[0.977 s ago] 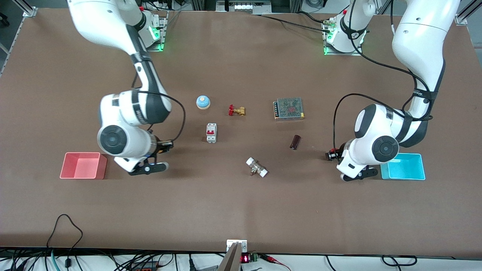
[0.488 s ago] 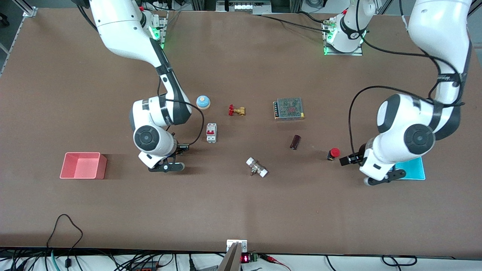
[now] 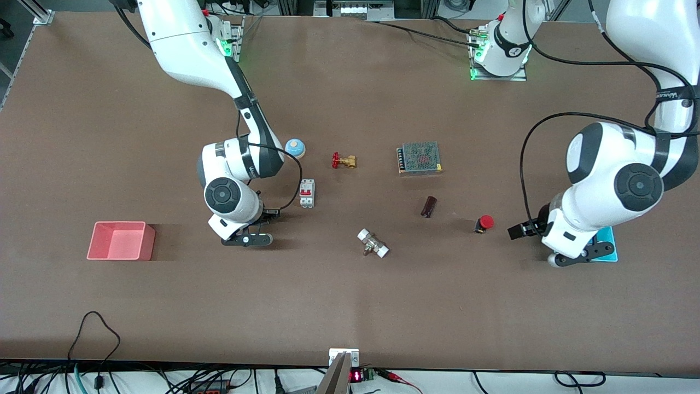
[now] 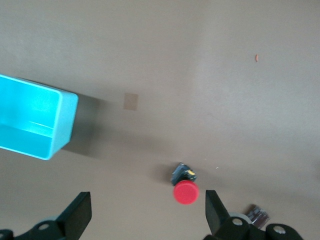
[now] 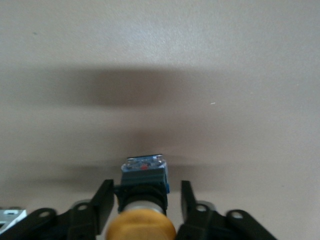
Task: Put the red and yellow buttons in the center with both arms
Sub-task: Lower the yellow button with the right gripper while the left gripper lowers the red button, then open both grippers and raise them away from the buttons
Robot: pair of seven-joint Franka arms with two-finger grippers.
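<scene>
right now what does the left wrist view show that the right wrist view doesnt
Only the left wrist view shows the red button standing free on the table, between the open left gripper's fingers but untouched, plus the cyan bin. Only the right wrist view shows the yellow button let go between the right gripper's opening fingers. Both share the brown tabletop.

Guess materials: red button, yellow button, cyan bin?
Red button: matte cap, probably plastic, on a black body. Yellow button, between the right hand's fingers: smooth orange-yellow cap, likely plastic, black body with a bluish end. Cyan bin: glossy thin walls, looks like moulded plastic.
</scene>
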